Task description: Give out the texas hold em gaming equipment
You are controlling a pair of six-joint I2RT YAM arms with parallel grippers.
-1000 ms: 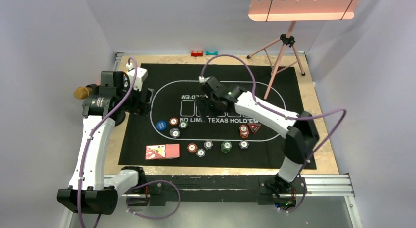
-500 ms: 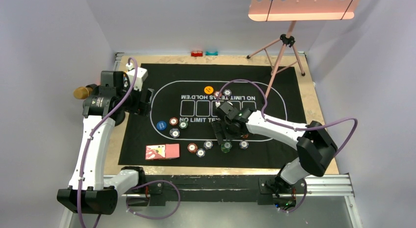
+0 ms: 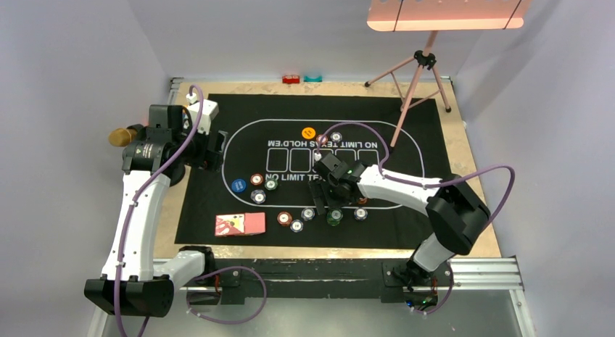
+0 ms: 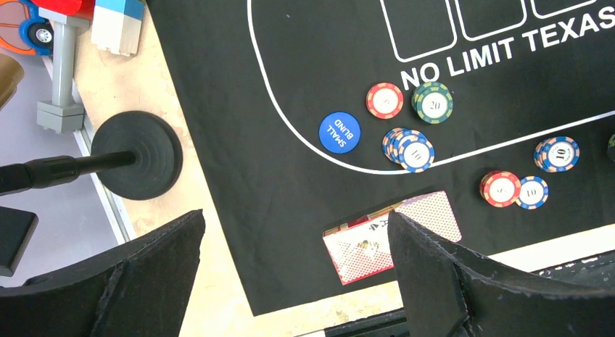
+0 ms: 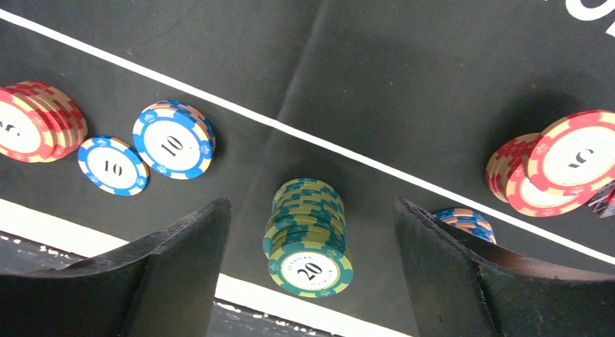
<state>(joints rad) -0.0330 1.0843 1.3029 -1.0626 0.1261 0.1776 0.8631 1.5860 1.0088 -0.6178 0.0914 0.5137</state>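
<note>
Top view: right gripper [image 3: 328,206] hangs over the green chip stack [image 3: 333,217] near the black mat's [image 3: 420,119] near edge; left gripper [image 3: 215,152] sits at the mat's left edge; playing cards [image 3: 241,225] lie on the mat's near-left corner.
Left wrist: pincer spread wide, empty; blue disc [image 4: 339,132] lies on the mat.
Right wrist: pincer apart, its fingers [image 5: 181,272] flanking the green chip stack on the mat without touching it.

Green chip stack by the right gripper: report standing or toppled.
Standing: the green chip stack is piled upright, untouched, framed by the open right gripper.
</note>
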